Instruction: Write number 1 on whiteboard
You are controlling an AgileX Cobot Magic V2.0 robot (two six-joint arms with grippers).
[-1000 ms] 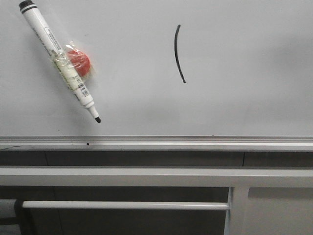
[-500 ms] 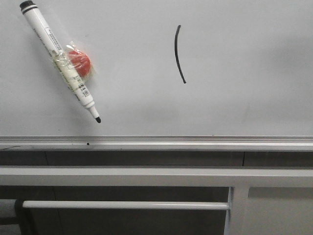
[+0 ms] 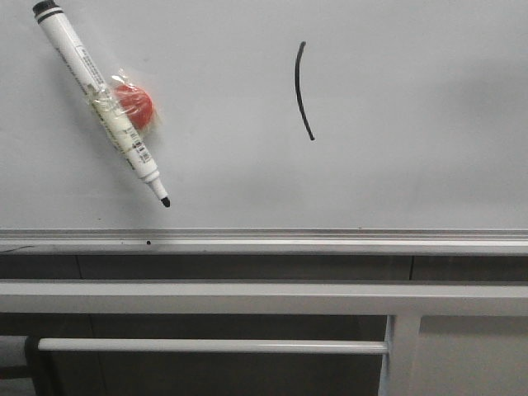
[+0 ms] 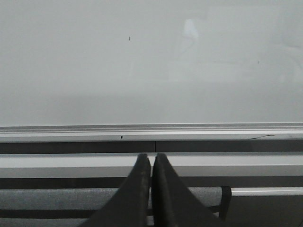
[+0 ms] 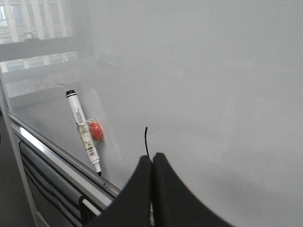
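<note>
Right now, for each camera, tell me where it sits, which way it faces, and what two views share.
Front view: behind the arms, facing the whiteboard straight on; shows the number 1, the marker with its red magnet; no robot parts.
Left wrist view: on the left arm, facing the bare board; left gripper, jaws closed.
Right wrist view: on the right arm, facing the board obliquely; right gripper, jaws closed.
Front and right wrist views share the marker, magnet and stroke.

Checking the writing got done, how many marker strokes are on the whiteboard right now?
1. A single curved black stroke sits right of centre on the whiteboard, well right of the marker pen stuck at upper left. No others visible.
</note>
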